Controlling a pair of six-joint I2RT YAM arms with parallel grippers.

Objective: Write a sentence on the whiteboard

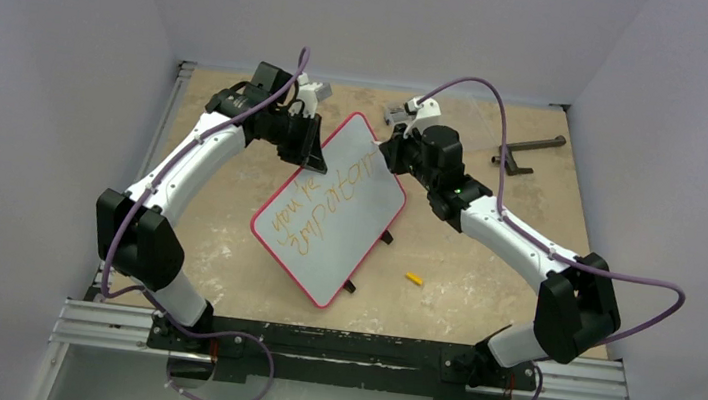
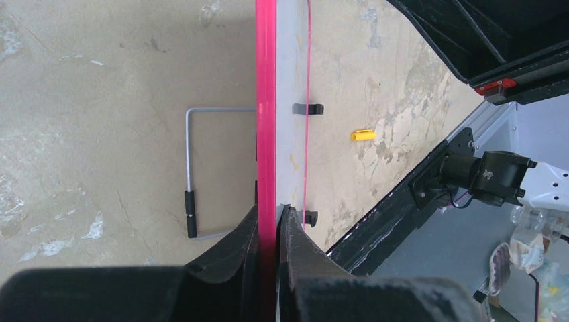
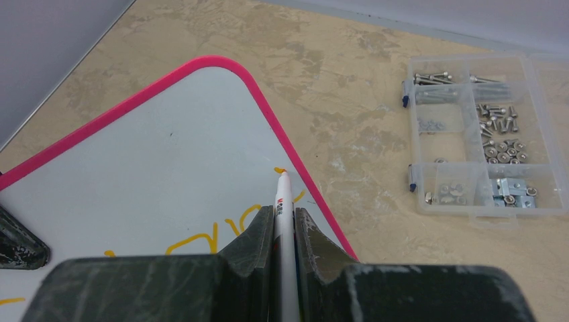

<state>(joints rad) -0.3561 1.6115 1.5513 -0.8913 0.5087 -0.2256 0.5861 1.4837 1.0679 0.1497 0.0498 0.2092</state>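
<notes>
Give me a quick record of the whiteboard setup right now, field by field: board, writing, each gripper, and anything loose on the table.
whiteboard: red-rimmed, turned diagonally between the two arms
sentence: two slanted orange lines, the first starting "you"
left gripper: shut on the whiteboard's rim
right gripper: shut on a white marker, tip by an orange stroke near the board's rim
loose items: small yellow piece beside the board; clear parts box holding screws

whiteboard [image 1: 347, 229]: 1 | sentence [image 1: 324, 207] lines: 2 | black tabs [image 1: 387, 236] showing: 2 | marker [image 3: 284, 194]: 1 | yellow cap [image 1: 413, 278]: 1 | clear parts box [image 3: 483, 134]: 1 | black angled tool [image 1: 527, 151]: 1 | pincers: 2, left pincer [image 2: 268, 221] and right pincer [image 3: 285, 221]
</notes>
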